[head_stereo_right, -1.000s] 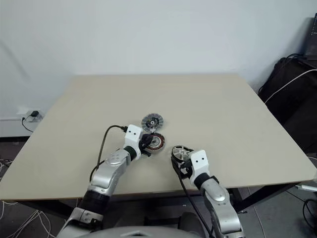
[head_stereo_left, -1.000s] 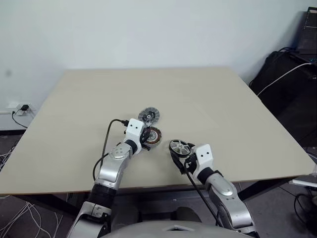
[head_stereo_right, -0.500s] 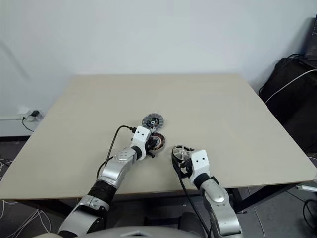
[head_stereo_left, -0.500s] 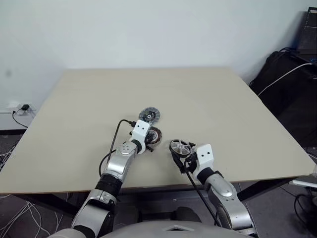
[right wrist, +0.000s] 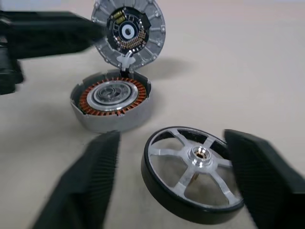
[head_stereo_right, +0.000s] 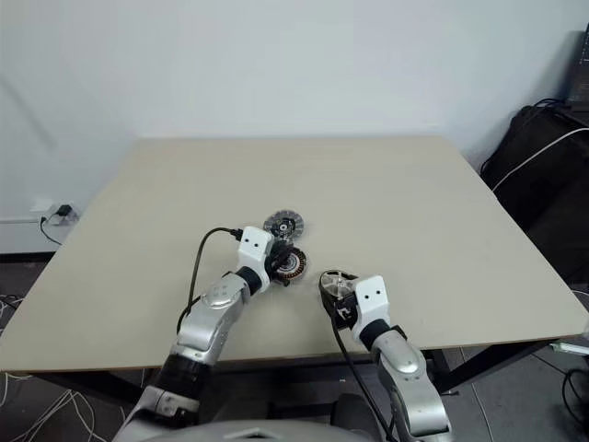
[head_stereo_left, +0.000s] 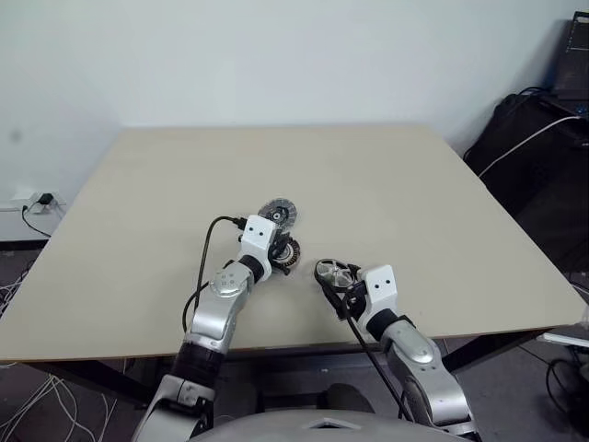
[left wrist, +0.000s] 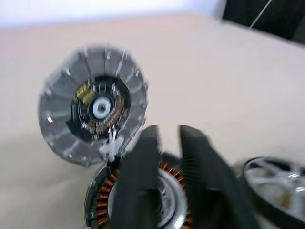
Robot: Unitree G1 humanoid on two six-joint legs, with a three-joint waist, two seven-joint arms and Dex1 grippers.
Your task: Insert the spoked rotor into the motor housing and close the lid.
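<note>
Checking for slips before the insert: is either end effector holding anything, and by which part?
Nothing is clearly held. The right end effector is open around the rotor, not gripping. The left end effector is nearly shut over the housing; a grip cannot be told.

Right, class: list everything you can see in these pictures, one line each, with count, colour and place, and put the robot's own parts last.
Table: one, beige, under all the parts.
Motor housing: one, grey cup with copper-brown coils, near the table's front, open.
Lid: one, silver-grey with dark centre, joined to the housing's far edge, ribbed face showing.
Spoked rotor: one, black rim with silver spokes, on the table right of the housing.
Bags and cables: black, right of the table.
Left hand: black fingers, shut, over the housing.
Right hand: black fingers, open either side of the rotor.
</note>
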